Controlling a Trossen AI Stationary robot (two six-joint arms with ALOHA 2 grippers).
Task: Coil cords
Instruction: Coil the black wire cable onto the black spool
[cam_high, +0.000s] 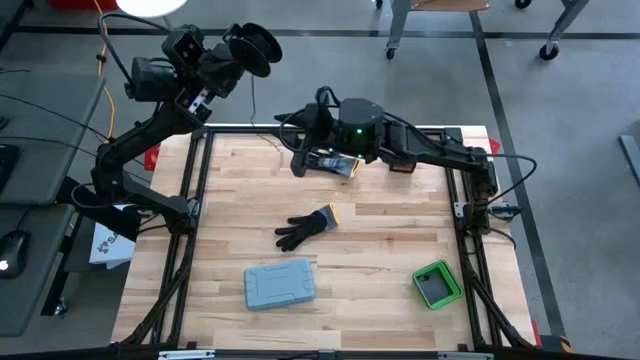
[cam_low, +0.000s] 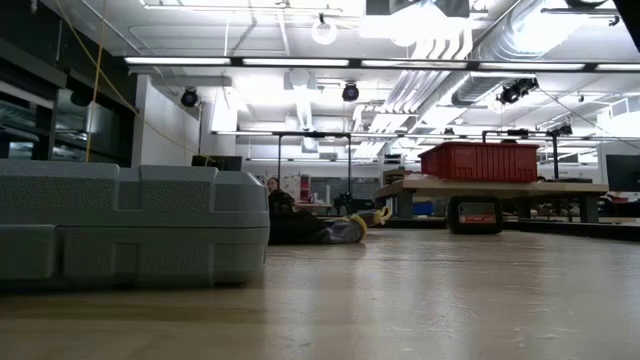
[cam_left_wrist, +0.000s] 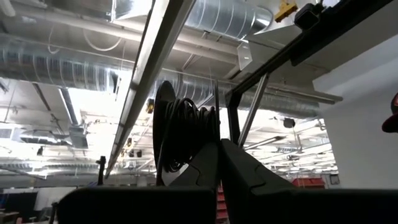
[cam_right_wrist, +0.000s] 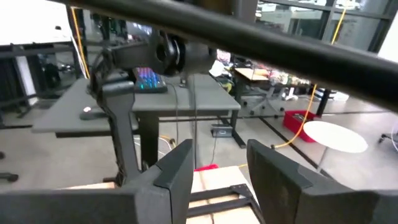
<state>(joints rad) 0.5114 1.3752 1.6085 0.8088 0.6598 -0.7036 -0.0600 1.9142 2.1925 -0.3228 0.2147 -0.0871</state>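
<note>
The cords are a coil (cam_high: 256, 45) of thin dark wire on a black spool with two round flanges, raised high beyond the table's far left corner. My left gripper (cam_high: 238, 58) is shut on it and slants upward. In the left wrist view the coil (cam_left_wrist: 183, 134) stands on edge above the fingers. My right gripper (cam_high: 300, 122) hovers over the far middle of the table, pointing level toward the left arm. It is open, with nothing between its fingers (cam_right_wrist: 177, 168). The right wrist view shows the coil (cam_right_wrist: 168, 53) farther off. My left gripper pinches the edge of one of the spool's flanges between its two shut fingers (cam_left_wrist: 242, 171), beside the bundled turns of wire. The fingers come from below and slant upward. The coil stands on edge above them, lifted clear of the table.
A black glove with a yellow cuff (cam_high: 305, 228) lies mid-table, with a grey-blue case (cam_high: 280, 283) nearer the front and a green box (cam_high: 437, 284) at the front right. A second glove (cam_high: 335, 163) lies under the right arm. The black frame rails (cam_high: 190, 200) border the table.
</note>
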